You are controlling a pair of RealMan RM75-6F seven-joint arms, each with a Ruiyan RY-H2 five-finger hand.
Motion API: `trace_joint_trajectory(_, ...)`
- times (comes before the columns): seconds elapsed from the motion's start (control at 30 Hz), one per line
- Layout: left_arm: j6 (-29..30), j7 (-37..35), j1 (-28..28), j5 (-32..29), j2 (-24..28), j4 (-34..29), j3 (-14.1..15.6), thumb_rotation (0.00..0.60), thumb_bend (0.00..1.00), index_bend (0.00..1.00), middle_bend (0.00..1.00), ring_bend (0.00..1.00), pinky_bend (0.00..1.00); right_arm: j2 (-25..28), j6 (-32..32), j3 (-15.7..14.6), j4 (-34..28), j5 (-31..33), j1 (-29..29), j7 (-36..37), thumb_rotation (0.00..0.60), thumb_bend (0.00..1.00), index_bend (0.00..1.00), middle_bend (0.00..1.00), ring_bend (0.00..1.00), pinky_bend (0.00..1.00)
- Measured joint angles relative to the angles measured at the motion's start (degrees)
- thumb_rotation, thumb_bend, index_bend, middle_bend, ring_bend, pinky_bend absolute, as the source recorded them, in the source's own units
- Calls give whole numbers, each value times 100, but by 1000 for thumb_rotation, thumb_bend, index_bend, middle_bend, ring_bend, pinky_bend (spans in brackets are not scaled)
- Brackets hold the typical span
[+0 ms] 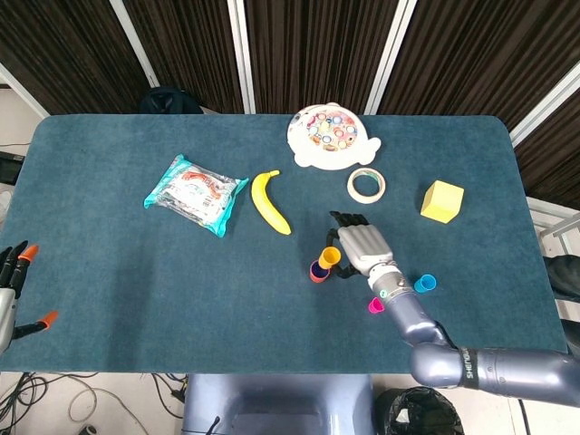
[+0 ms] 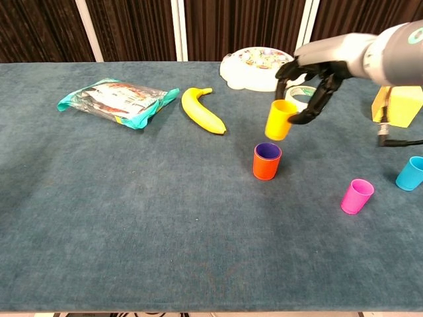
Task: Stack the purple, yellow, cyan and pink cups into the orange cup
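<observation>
Five cups in all, smooth plastic, tapered and round. One orange cup (image 2: 267, 164) stands upright on the table (image 2: 132, 218), with one purple cup (image 2: 268, 151) nested inside so only its rim shows. One yellow cup (image 2: 281, 119) is off the table, tilted, just above and slightly right of the orange cup, pinched at its rim by the right hand (image 2: 312, 72), whose dark fingers (image 2: 310, 113) curl round it. One pink cup (image 2: 357, 196) stands upright near the table's front right; one cyan cup (image 2: 410, 173) stands just right of it, apart, cut by the chest view's edge.

One left hand (image 1: 11, 285), seen only in the head view at the left edge, off the table; its orange-tipped fingers are spread and hold nothing.

One table top, covered in teal napped cloth.

One banana (image 2: 203, 111), curved, yellow. One crinkled packet (image 2: 114, 100), teal-edged, glossy. One roll of tape (image 2: 305, 98), a flat pale ring. One yellow cube (image 2: 398, 105), matt. One white round toy tray (image 1: 332, 137) with coloured pieces set in it.
</observation>
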Motion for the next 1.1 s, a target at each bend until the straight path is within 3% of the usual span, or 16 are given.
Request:
trace_joint_trajectory(0.53,-54,-8,-21,-9,2,7,11,600,0,0,0,0,38,-475,280,-129,244,163,201,-214,600,408,457,0,15,9)
trace_joint_trajectory(1.1,-64,58,-31,8,-34,15,27,600,0,0,0,0,38,-414,198,-222,264,199,140,-158,600,409,457,0,15,11)
